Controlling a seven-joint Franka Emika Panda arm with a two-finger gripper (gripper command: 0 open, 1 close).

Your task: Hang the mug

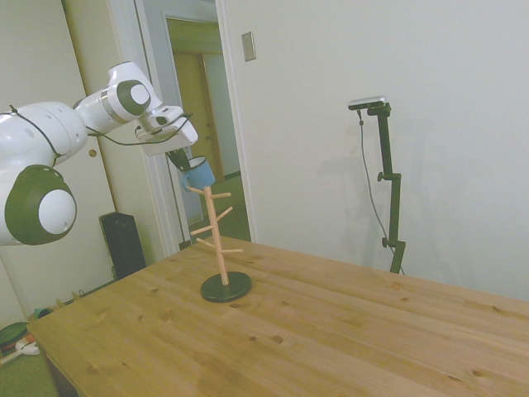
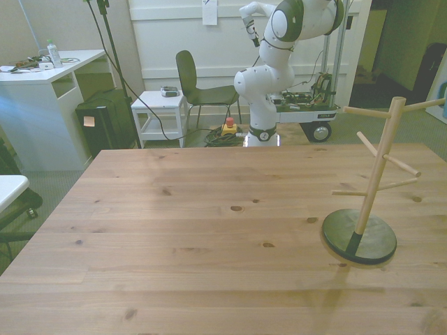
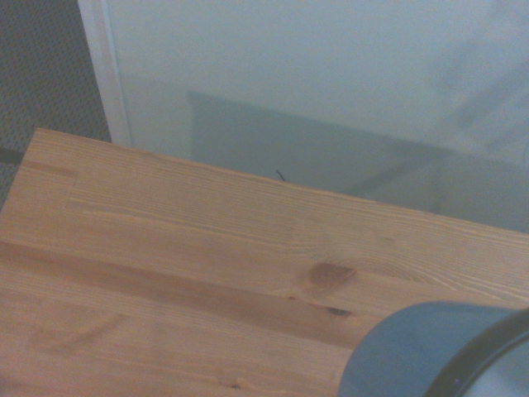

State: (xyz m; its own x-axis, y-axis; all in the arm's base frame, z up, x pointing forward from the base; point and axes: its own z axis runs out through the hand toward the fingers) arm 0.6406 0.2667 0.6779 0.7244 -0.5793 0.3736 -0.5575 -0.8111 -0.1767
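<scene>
Mug-hanging scene, taken largest first: we count one wooden table (image 1: 331, 331), filling the lower half of the side view and most of the front view, its planks knotted and bare apart from the rack.

One white arm (image 1: 58, 141) enters at the upper left of the side view, its wrist angled down toward the rack's top.

We count one wooden mug rack (image 1: 219, 240): a single upright pole on one round dark base (image 1: 226, 287). In the side view it stands left of centre; in the front view it sits at the lower right, its upper pegs running off the right edge. In the front view we make out about six slanted pegs on the pole.

We count one mug (image 1: 197, 175), blue with a dark rim. In the side view it is in the upper left, tilted, held in the air right at the top of the pole, close to the uppermost peg. We cannot tell whether it touches the pole or a peg. In the wrist view its rounded blue wall fills the lower right corner (image 3: 430, 351), over the table boards.

One gripper (image 1: 182, 159) sits just above the mug, pinching it at the rim; the fingers themselves are mostly hidden behind the mug and the hand.
</scene>
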